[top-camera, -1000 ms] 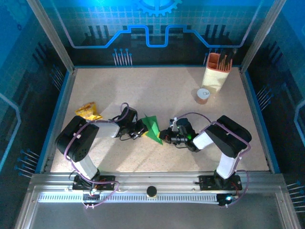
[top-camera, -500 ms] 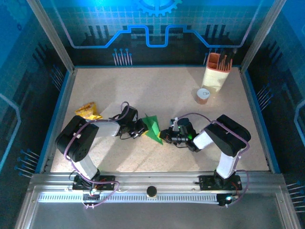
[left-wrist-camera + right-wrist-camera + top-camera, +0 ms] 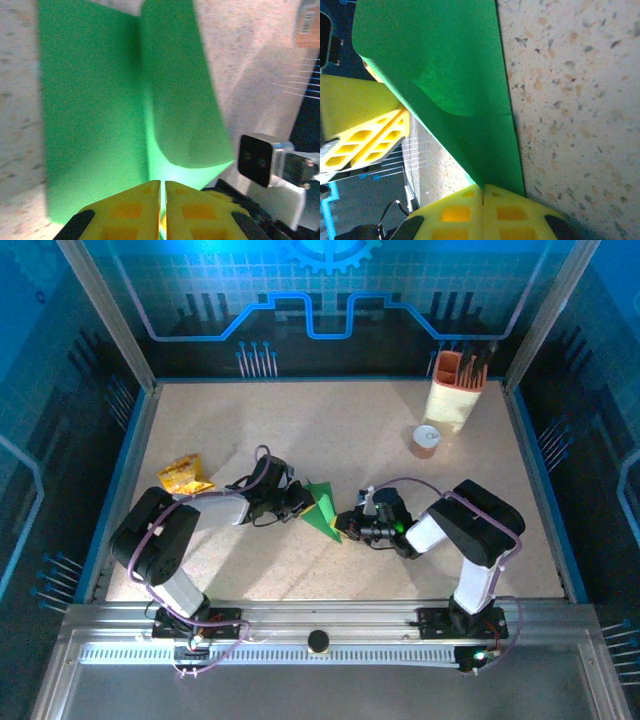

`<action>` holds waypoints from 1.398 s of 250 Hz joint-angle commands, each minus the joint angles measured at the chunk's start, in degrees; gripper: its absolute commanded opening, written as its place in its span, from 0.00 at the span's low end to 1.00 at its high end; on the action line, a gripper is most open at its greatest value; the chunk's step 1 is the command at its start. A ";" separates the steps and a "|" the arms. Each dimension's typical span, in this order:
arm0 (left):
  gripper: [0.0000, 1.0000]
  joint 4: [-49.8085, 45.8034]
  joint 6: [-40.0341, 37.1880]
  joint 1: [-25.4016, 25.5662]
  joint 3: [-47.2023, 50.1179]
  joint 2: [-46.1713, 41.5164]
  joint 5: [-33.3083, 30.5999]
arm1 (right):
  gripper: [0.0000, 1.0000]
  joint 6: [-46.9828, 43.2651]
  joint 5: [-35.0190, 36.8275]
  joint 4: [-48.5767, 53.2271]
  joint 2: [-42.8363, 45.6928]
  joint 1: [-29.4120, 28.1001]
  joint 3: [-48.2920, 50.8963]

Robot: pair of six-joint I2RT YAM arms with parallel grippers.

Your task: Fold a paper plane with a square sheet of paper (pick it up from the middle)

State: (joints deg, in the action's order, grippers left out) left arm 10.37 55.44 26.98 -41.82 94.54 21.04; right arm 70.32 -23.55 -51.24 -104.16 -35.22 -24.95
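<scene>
Centrally, item: green paper (image 3: 322,510), folded to a narrow pointed shape, on the speckled worktop (image 3: 350,430) between the two arms. Position: directly between the claws, but only the right one has a hold; the left is raised over the paper. Long axis: runs from the far side of the worktop toward the near side, the near tip leaning slightly to the right, so it lies across the line that joins the two claws. Left claw (image 3: 301,505): at the paper's left edge, about midway along its length; in the left wrist view its yellow fingers (image 3: 130,212) are close together with only a thin gap between them, and the green sheet shows through that gap, so it is judged to be above the paper, not pinching it. Right claw (image 3: 344,527): at the near tip; in the right wrist view its fingers (image 3: 455,215) meet, with the paper's point caught in the seam, so it is judged to be clamped on the paper. Form: one centre crease leads straight away from the left claw, and the flap to its right curls upward instead of lying flat. Note: whichever way the next crease goes, it probably turns on this layout, with the only hold at the tip. Other: yellow-orange snack packet (image 3: 183,474), well apart to the left.
</scene>
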 commanded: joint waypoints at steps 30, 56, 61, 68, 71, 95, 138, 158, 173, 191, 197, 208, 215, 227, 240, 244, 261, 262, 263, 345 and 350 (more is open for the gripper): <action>0.11 7.18 -0.35 1.05 -3.07 4.54 5.45 | 0.00 2.00 1.49 -1.64 -3.31 1.11 2.69; 0.11 7.91 0.15 1.31 -3.68 6.38 5.62 | 0.00 2.28 1.42 -2.50 -3.68 1.12 3.02; 0.11 7.91 0.13 1.32 -3.78 6.57 5.64 | 0.00 2.36 1.52 -2.61 -3.68 1.12 3.06; 0.11 7.96 0.30 1.38 -3.91 7.07 5.55 | 0.00 2.36 1.58 -2.63 -3.61 1.16 3.26; 0.11 7.99 0.39 1.32 -3.96 7.18 5.54 | 0.00 2.36 1.69 -2.59 -3.62 1.13 3.20; 0.11 8.70 1.09 1.43 -3.79 8.01 5.23 | 0.00 2.10 1.97 -1.81 -3.01 1.16 3.33; 0.11 8.48 1.24 1.41 -3.72 8.83 4.11 | 0.00 1.39 2.52 0.47 -1.69 1.19 2.98; 0.11 7.26 0.99 1.41 -3.91 8.83 3.21 | 0.00 1.26 2.52 1.08 -1.33 1.24 2.83; 0.11 6.71 0.90 1.41 -4.36 9.29 3.19 | 0.00 1.05 2.45 1.65 -1.33 1.26 2.46; 0.11 6.98 1.07 1.50 -4.58 9.76 3.22 | 0.00 1.04 2.15 1.76 -1.40 1.37 2.35; 0.11 6.95 1.19 1.50 -4.67 9.89 3.18 | 0.00 1.01 2.14 1.82 -1.40 1.31 2.36; 0.11 6.57 1.20 1.50 -4.75 9.96 2.89 | 0.00 0.96 2.19 1.89 -1.40 1.30 2.36; 0.11 6.22 1.00 1.49 -4.86 10.05 2.68 | 0.00 0.95 2.11 2.02 -1.44 1.30 2.36; 0.11 5.92 1.01 1.49 -4.99 10.18 2.52 | 0.00 0.95 2.13 2.17 -1.41 1.30 2.27; 0.11 5.85 1.02 1.45 -5.14 10.47 2.47 | 0.00 0.93 2.10 2.20 -1.43 1.31 2.25; 0.11 5.93 1.02 1.50 -5.19 10.53 2.45 | 0.00 0.95 2.08 2.20 -1.43 1.30 2.21; 0.11 5.82 0.94 1.51 -5.33 10.65 2.52 | 0.00 0.87 2.01 2.29 -1.51 1.30 2.19; 0.11 5.81 0.96 1.50 -5.35 10.70 2.52 | 0.00 0.87 2.01 2.29 -1.50 1.30 2.19; 0.11 5.85 1.02 1.50 -5.32 10.73 2.47 | 0.00 0.87 2.02 2.29 -1.49 1.30 2.19; 0.11 3.90 0.74 1.49 -6.43 11.71 1.93 | 0.00 0.78 1.89 2.73 -1.22 1.38 2.10; 0.11 3.59 0.65 1.45 -6.51 11.79 1.81 | 0.00 0.78 1.85 2.73 -1.25 1.41 2.08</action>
State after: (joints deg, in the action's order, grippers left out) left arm 16.53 56.66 28.14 -46.89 105.06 23.88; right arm 72.42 -23.40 -55.22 -105.21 -35.03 -23.64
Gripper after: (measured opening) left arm 0.107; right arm 0.065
